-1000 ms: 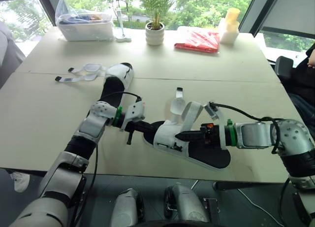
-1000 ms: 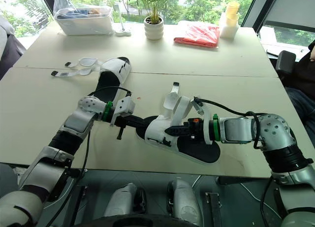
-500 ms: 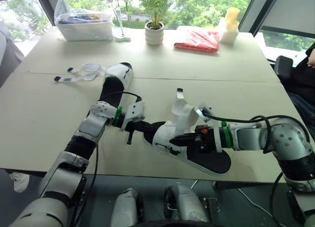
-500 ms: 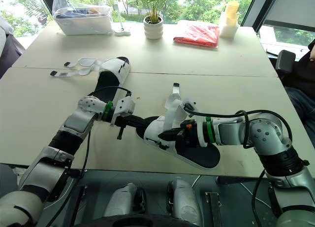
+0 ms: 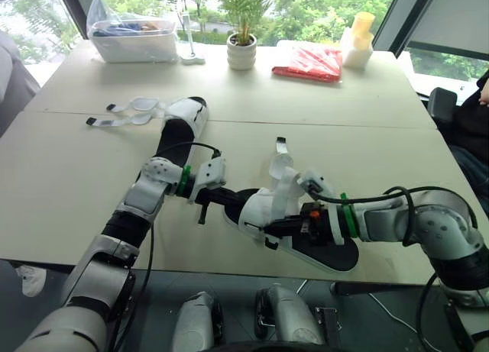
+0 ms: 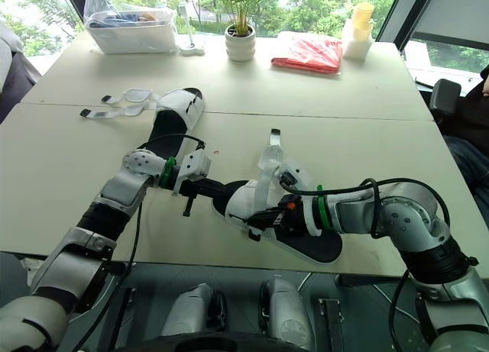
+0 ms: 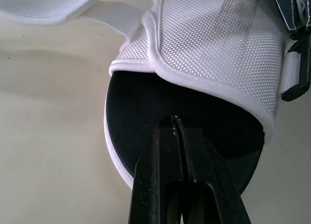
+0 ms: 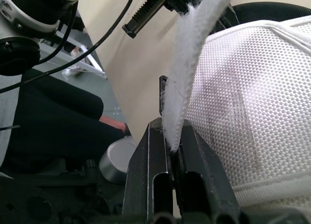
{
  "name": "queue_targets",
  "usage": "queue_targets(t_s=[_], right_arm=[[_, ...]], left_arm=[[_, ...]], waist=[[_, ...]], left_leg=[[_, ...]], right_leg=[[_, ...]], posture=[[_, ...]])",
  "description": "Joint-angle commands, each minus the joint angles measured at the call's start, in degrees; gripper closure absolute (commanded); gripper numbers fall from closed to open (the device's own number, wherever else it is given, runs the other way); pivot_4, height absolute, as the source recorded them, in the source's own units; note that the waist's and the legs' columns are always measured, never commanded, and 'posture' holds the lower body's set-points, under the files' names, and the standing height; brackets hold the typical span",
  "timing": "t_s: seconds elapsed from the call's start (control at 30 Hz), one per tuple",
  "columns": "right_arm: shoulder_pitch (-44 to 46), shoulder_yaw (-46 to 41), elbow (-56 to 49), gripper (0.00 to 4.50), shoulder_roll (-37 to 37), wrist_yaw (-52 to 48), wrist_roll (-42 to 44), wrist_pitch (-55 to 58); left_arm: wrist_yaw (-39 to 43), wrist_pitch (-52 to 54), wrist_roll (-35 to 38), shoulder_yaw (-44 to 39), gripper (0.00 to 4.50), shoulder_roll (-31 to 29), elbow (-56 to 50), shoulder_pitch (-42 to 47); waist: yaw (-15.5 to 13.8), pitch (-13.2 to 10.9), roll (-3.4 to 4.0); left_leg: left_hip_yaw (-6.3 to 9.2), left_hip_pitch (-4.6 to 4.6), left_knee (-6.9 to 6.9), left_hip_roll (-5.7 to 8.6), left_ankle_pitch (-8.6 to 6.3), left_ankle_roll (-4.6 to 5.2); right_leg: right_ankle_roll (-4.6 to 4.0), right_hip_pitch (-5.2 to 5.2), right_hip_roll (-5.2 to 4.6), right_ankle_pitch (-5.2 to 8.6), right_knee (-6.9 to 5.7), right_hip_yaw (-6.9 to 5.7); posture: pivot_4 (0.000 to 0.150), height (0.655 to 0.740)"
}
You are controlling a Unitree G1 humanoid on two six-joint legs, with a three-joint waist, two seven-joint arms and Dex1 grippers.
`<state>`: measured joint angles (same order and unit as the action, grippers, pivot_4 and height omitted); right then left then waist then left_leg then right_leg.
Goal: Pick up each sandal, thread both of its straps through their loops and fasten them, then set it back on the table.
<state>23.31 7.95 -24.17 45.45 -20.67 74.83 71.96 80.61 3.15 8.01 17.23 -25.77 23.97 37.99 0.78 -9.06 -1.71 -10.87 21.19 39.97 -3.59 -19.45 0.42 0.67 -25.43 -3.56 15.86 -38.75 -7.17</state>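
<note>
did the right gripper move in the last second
Yes. The right gripper, shut on a strap, slid toward the robot's left along the sandal, nearer the table's front edge.

No legible text, labels, brands, numbers or signs in any view.
</note>
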Motion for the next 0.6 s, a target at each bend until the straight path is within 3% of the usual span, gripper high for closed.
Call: queue_targets(t_s=[0.03,0.1,0.2,0.4,0.47,0.6], right_arm=[[-1.9,-2.0,-2.9,4.42,0.3,0.4,1.6,1.6],[-2.4,-4.0,-4.1,4.18,0.7,1.4,3.9,1.6],[-3.8,-8.5,-6.2,3.16,3.1,3.8,9.2,1.1],[-9.3,-15.5,-10.1,3.16,10.8,9.1,22.9,-3.2],[-12.3,-15.3,-12.4,3.16,11.9,11.6,20.9,-4.1],[-23.4,-18.8,-14.8,1.80,15.1,16.3,30.2,-8.8]], left_arm=[[-0.3,-0.1,-1.3,0.7,4.50,-0.4,0.8,-0.7],[-0.2,-0.5,-1.4,0.8,4.50,-0.2,1.2,-0.7],[0.1,-1.0,-1.5,1.0,4.50,0.0,1.8,-0.6],[0.8,-2.0,-1.7,1.4,4.50,0.8,3.8,0.5],[0.9,-2.7,-2.0,1.4,4.50,1.4,5.3,1.5],[1.5,-3.4,-2.0,1.5,4.50,2.2,6.5,2.3]], waist=[[0.0,0.0,0.00],[-0.1,0.0,0.00],[-0.1,0.0,0.00],[-0.1,0.0,0.00],[-0.2,0.0,0.00],[-0.7,0.0,0.00]], left_leg=[[0.01,0.01,0.00,0.00,0.00,0.00],[0.02,0.04,0.00,0.00,0.00,0.00],[0.08,0.09,0.00,0.00,0.00,0.00],[0.14,0.10,0.00,0.00,0.00,0.00],[0.15,0.10,0.00,0.00,0.00,0.00],[0.22,0.17,0.00,0.01,-0.02,0.05]], right_leg=[[0.00,0.00,0.00,0.00,0.01,-0.01],[0.00,-0.01,0.00,0.00,0.04,-0.03],[0.00,-0.01,0.00,0.00,0.09,-0.09],[-0.01,0.02,-0.01,-0.01,0.15,-0.13],[-0.01,0.03,-0.01,-0.01,0.17,-0.14],[0.01,0.09,-0.01,-0.02,0.33,-0.21]], posture=[[0.150,0.7278],[0.150,0.7278],[0.150,0.7278],[0.150,0.7278],[0.150,0.7278],[0.150,0.7278]])
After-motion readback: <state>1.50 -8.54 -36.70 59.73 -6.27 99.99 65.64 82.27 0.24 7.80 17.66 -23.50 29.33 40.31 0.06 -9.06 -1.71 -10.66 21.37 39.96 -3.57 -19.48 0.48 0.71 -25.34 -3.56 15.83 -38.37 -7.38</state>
